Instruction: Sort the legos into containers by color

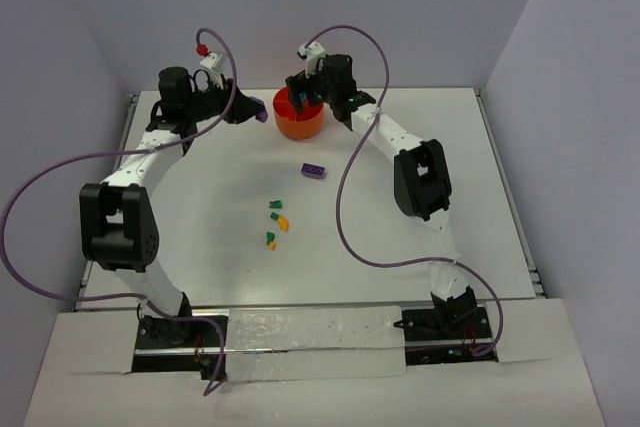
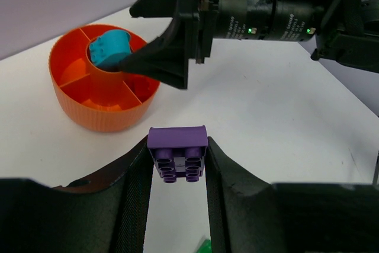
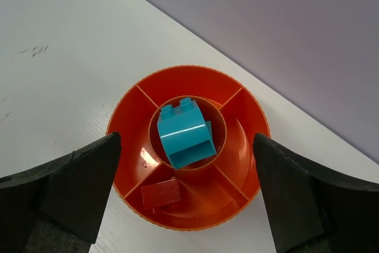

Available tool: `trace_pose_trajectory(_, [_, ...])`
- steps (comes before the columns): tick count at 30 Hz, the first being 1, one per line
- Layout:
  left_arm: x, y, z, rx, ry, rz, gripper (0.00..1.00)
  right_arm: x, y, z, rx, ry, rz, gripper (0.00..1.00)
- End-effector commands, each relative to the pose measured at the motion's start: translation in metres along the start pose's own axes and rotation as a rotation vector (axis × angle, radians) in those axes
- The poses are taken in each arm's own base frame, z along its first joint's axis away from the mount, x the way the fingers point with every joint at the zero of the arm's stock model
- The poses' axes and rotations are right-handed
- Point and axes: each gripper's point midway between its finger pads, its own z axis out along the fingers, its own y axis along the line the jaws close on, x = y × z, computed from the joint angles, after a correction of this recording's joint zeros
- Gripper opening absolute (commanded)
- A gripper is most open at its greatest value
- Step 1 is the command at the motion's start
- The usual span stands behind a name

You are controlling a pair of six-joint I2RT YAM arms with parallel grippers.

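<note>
Purple held, teal in the tub
Left wrist cam: my left gripper [image 2: 177,144] clamps a purple brick [image 2: 177,153] near the orange tub [image 2: 100,117]. My right wrist cam, unlike the top view, clearly shows a teal brick [image 3: 183,133] in the centre ring, with the right gripper [image 3: 186,140] spread open above.

**Hidden, Cropped, Too Small**

From above, too small to tell one from another: green and orange bits [image 1: 281,222] on the desk [image 1: 200,237]. No reading the orange tub's [image 1: 298,128] compartments there, masked in part by the right jaws. At the left jaws, only a purple speck [image 1: 262,117].

From the left wrist, cropped by the bottom edge: a green scrap [image 2: 204,246], shape unreadable. Partly behind a black finger [image 2: 159,63]: the teal brick [image 2: 108,48] and the tub's right-hand compartments.

From the right wrist, hard to separate from the tub floor: a reddish-orange block [image 3: 161,194]. Behind the teal brick, a second teal edge [image 3: 209,128], mostly hidden.
</note>
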Motion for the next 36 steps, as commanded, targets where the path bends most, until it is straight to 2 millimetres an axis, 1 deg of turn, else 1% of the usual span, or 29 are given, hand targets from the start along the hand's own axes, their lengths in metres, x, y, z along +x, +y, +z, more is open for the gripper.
trace_pose_trajectory(1, [-0.036, 0.012, 0.012, -0.003, -0.127, 0.073, 0.0, -0.07, 0.008, -0.027, -0.017, -0.133, 0.026, 1.0])
trace_pose_trajectory(2, [-0.04, 0.016, 0.016, -0.002, -0.159, 0.089, 0.0, -0.084, 0.011, -0.038, -0.028, -0.154, 0.036, 1.0])
trace_pose_trajectory(3, [-0.033, 0.022, 0.019, -0.014, -0.15, 0.064, 0.0, -0.095, 0.012, -0.048, -0.034, -0.17, 0.045, 1.0])
trace_pose_trajectory(4, [-0.038, 0.023, 0.021, -0.005, -0.196, 0.078, 0.01, -0.102, 0.013, -0.057, -0.038, -0.178, 0.061, 1.0])
trace_pose_trajectory(5, [-0.031, 0.029, 0.026, 0.0, -0.205, 0.073, 0.02, -0.107, 0.017, -0.066, -0.055, -0.174, 0.066, 1.0])
trace_pose_trajectory(6, [-0.03, 0.031, 0.029, 0.007, -0.222, 0.085, 0.02, -0.118, 0.015, -0.076, -0.059, -0.186, 0.066, 1.0])
trace_pose_trajectory(7, [-0.033, 0.032, 0.032, 0.024, -0.264, 0.114, 0.04, -0.13, 0.009, -0.094, -0.055, -0.186, 0.072, 1.0])
trace_pose_trajectory(8, [-0.034, 0.033, 0.034, 0.031, -0.291, 0.128, 0.04, -0.138, 0.005, -0.106, -0.052, -0.185, 0.075, 1.0])
trace_pose_trajectory(10, [-0.027, 0.044, 0.042, 0.029, -0.32, 0.135, 0.05, -0.146, -0.008, -0.126, -0.047, -0.171, 0.07, 1.0])
trace_pose_trajectory(12, [-0.026, 0.048, 0.046, 0.017, -0.341, 0.157, 0.05, -0.142, -0.02, -0.138, -0.023, -0.148, 0.065, 1.0])
trace_pose_trajectory(13, [-0.024, 0.049, 0.05, 0.008, -0.354, 0.19, 0.05, -0.137, -0.033, -0.148, 0.006, -0.125, 0.052, 1.0])
trace_pose_trajectory(16, [-0.019, 0.051, 0.054, -0.011, -0.372, 0.253, 0.05, -0.128, -0.054, -0.162, 0.061, -0.098, 0.065, 1.0])
trace_pose_trajectory(17, [-0.017, 0.053, 0.057, -0.03, -0.38, 0.294, 0.05, -0.124, -0.064, -0.171, 0.083, -0.089, 0.076, 1.0])
trace_pose_trajectory(19, [-0.014, 0.052, 0.062, -0.035, -0.384, 0.317, 0.04, -0.117, -0.073, -0.179, 0.104, -0.077, 0.085, 1.0])
trace_pose_trajectory(20, [-0.012, 0.051, 0.065, -0.039, -0.39, 0.346, 0.04, -0.11, -0.077, -0.184, 0.121, -0.065, 0.086, 1.0])
trace_pose_trajectory(24, [0.0, 0.05, 0.074, -0.05, -0.383, 0.417, 0.04, -0.098, -0.08, -0.193, 0.134, -0.04, 0.081, 1.0])
trace_pose_trajectory(30, [0.018, 0.062, 0.084, -0.064, -0.351, 0.455, 0.06, -0.098, -0.08, -0.195, 0.132, -0.03, 0.085, 1.0])
trace_pose_trajectory(32, [0.023, 0.067, 0.088, -0.067, -0.349, 0.469, 0.09, -0.097, -0.079, -0.195, 0.125, -0.028, 0.085, 1.0])
trace_pose_trajectory(36, [0.027, 0.072, 0.093, -0.06, -0.35, 0.472, 0.1, -0.092, -0.079, -0.195, 0.126, -0.015, 0.086, 1.0])
